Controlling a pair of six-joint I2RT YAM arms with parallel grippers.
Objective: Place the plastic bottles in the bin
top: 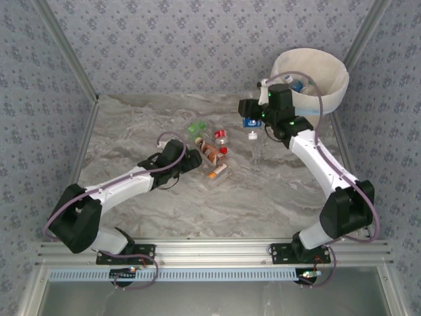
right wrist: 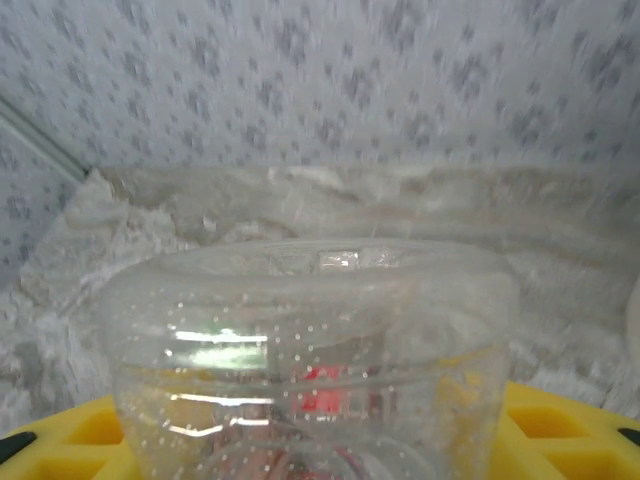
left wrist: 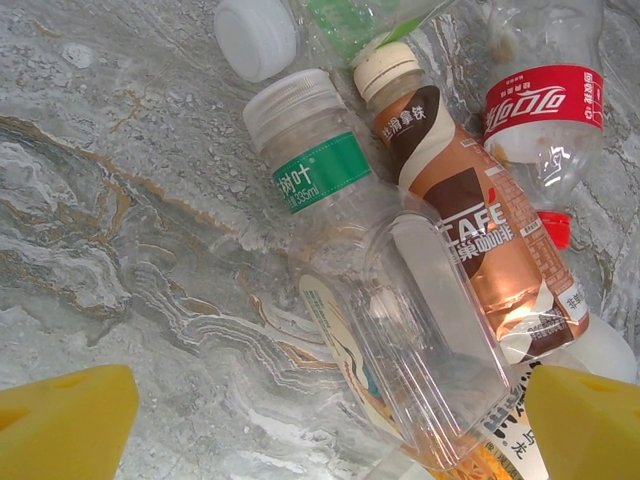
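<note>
**Marble-patterned desk [top: 276, 191] with two arms.** The round cream-white bin [top: 334, 92], lined with a bag, stood at the far right corner of the desk, with some bottles inside. The right gripper [top: 252, 117] was just beside the bin's left wall. Its jaws were clamped on a clear dimpled plastic bottle [right wrist: 310, 350], seated between the yellow pads [right wrist: 560, 430]. Near the desk's centre lay a touching cluster: a green-labelled clear bottle [left wrist: 312, 170], a brown coffee bottle [left wrist: 470, 230], a red-labelled bottle [left wrist: 545, 105] and a clear square-sided bottle [left wrist: 420, 340]. The left gripper [top: 195, 160] hung over this cluster, jaws apart, gripping nothing.
</note>
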